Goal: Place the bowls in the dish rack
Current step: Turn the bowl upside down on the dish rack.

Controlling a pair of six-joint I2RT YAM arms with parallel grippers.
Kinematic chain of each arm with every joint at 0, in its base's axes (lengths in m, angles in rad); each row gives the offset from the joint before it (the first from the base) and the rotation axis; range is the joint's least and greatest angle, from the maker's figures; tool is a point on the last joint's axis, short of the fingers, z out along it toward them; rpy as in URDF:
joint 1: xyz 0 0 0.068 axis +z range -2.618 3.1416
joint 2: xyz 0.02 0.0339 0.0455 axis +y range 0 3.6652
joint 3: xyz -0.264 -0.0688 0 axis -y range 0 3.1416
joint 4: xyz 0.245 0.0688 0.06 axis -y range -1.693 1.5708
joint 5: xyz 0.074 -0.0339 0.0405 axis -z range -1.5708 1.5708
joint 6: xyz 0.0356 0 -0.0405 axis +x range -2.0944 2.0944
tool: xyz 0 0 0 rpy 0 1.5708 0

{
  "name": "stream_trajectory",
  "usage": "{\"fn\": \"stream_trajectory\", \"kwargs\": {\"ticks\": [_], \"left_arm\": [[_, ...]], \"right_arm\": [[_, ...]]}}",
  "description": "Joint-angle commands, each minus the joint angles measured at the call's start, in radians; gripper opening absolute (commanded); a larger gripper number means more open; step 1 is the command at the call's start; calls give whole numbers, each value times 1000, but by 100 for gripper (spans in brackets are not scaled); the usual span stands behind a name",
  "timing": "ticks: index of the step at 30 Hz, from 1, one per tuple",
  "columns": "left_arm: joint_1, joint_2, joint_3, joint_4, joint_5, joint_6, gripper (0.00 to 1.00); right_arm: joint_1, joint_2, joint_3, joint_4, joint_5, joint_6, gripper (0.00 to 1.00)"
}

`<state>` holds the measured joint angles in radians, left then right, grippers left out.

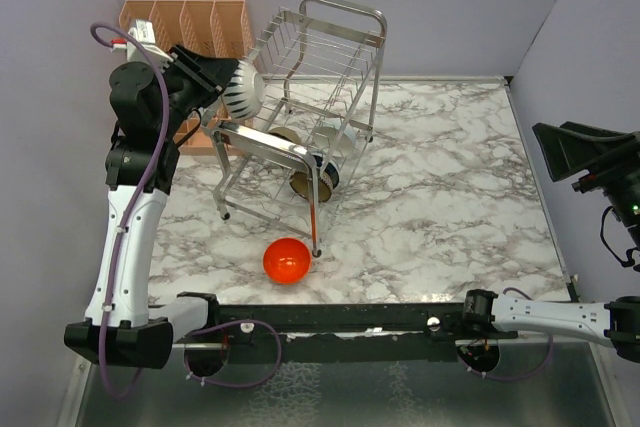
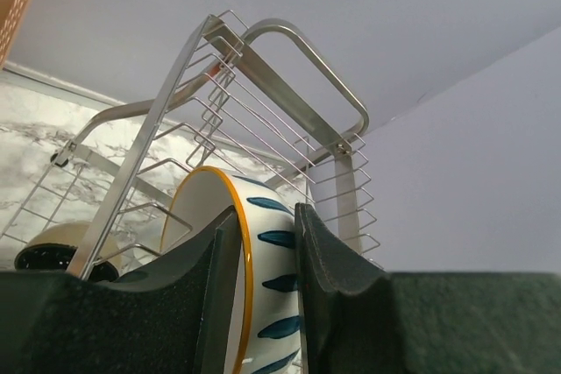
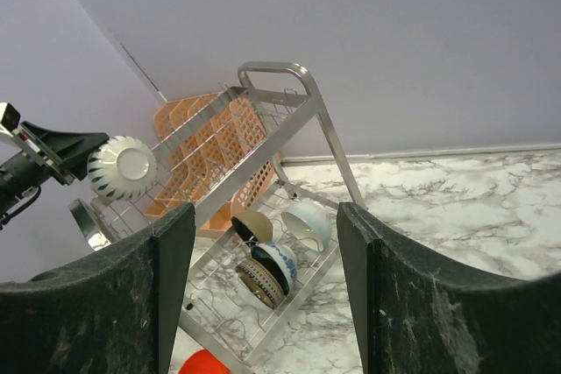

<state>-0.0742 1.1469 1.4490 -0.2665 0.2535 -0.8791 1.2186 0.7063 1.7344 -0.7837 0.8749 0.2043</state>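
Sideways: patterned bowl (image 1: 245, 90) in left gripper (image 2: 266, 251), base toward dish rack (image 1: 330, 47).

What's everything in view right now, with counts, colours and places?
table: one, grey-veined marble
dish rack: one, steel, just left of table's centre
organiser: one, peach, behind the rack
patterned bowl: one, white with blue, held at upper tier
red-orange bowl: one, on table by rack's front leg
beige bowl: one, lower tier
white bowl: one, lower tier
dark brown bowl: one, lower tier
left end effector: shut on patterned bowl
right end effector: open, at right
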Motion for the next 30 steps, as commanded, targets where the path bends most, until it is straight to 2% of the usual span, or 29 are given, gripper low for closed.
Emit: {"fn": "stream_trajectory", "kwargs": {"ticks": [1,21,30], "left_arm": [[36,60,12,-73,-51,80,31],[74,130,17,21,34,48,34],[74,163,97,-4,94,100,56]], "right_arm": [[9,7,4,10,8,-24,66],[9,-1,-15,19,17,-27,66],[9,-21,-37,24,18,-22,66]]}}
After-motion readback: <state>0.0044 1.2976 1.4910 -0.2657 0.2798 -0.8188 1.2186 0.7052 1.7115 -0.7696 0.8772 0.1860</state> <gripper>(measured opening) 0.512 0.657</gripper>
